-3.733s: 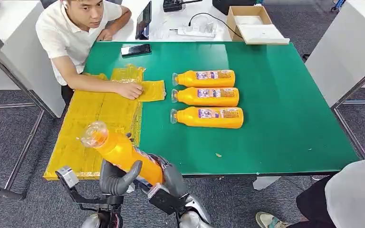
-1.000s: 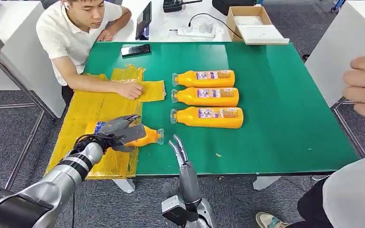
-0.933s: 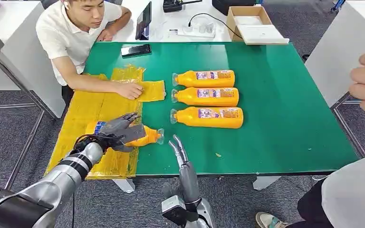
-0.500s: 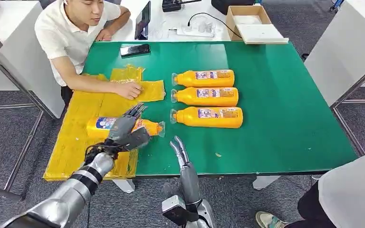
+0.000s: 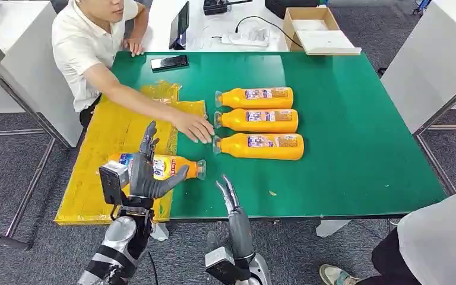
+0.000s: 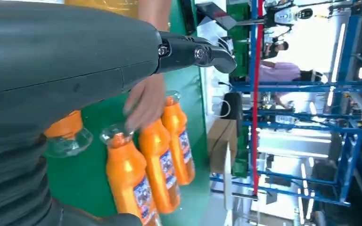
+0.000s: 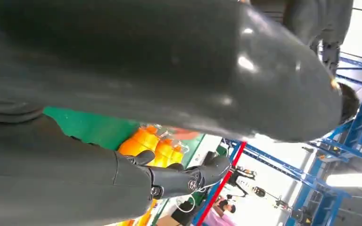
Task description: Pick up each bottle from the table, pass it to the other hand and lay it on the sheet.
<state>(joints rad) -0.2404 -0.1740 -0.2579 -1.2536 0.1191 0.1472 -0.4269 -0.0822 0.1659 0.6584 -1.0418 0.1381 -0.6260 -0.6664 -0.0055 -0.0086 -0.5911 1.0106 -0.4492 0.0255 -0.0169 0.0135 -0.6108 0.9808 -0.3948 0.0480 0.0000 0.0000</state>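
We see a green table (image 5: 356,148) on a grey carpeted floor (image 5: 12,166), with white tables beyond it carrying a cardboard box (image 5: 317,29). A yellow sheet (image 5: 104,148) covers the table's edge ahead of the left robot hand (image 5: 146,176).

Four orange bottles are in view. One bottle (image 5: 167,167) lies on the sheet just beyond the left robot hand, its long axis across our view, its clear cap toward the right robot hand (image 5: 230,199). The other three bottles (image 5: 260,121) lie side by side on the bare green, further out and beyond the right robot hand, parallel to one another, caps facing the sheet.

The left robot hand is raised with its fingers spread, holding nothing. The right robot hand stands at the table's near edge, fingers straight and close together, also holding nothing.

A seated person's hand (image 5: 195,127) reaches toward the caps of the three bottles. A dark phone (image 5: 170,62) lies far out on the table.
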